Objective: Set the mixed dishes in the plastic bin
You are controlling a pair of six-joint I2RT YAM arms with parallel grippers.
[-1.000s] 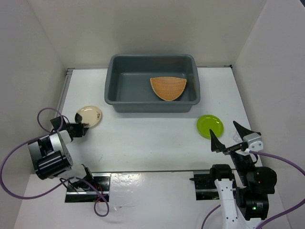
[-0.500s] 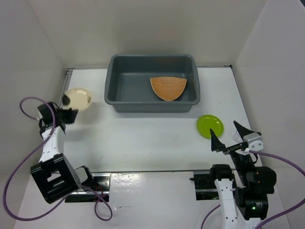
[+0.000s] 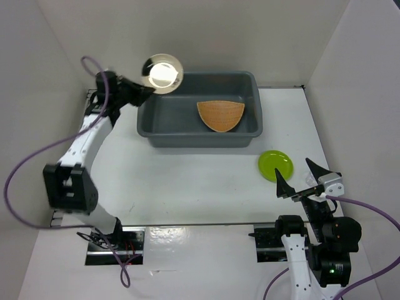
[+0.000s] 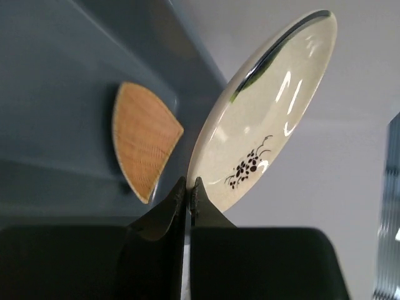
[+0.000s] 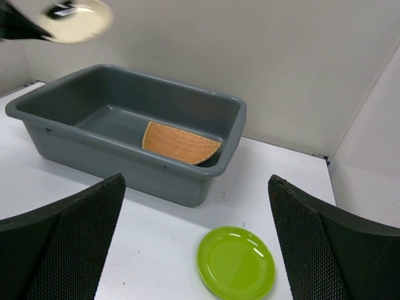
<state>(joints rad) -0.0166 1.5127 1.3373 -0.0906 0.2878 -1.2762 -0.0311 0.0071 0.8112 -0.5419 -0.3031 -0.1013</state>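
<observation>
My left gripper (image 3: 142, 89) is shut on the rim of the small cream round plate (image 3: 162, 72), held high above the far left corner of the dark grey plastic bin (image 3: 150, 134). In the left wrist view the cream plate (image 4: 269, 119) stands tilted on edge between the fingertips (image 4: 179, 190). The orange-tan fan-shaped plate (image 3: 220, 114) lies inside the bin, right of centre. The lime-green plate (image 3: 275, 165) lies on the table, right of the bin. My right gripper (image 3: 301, 180) is open and empty, near the green plate (image 5: 236, 262). The clear glass piece lies on the table by my right gripper's fingers.
White walls close in the table on the left, back and right. The bin (image 5: 134, 172) stands at the back centre. The left arm's purple cable (image 3: 37, 159) loops over the table's left side.
My left arm has lifted the cream plate from the table's left side and swung it up and right to above the bin's far left corner. The right arm has not moved.
</observation>
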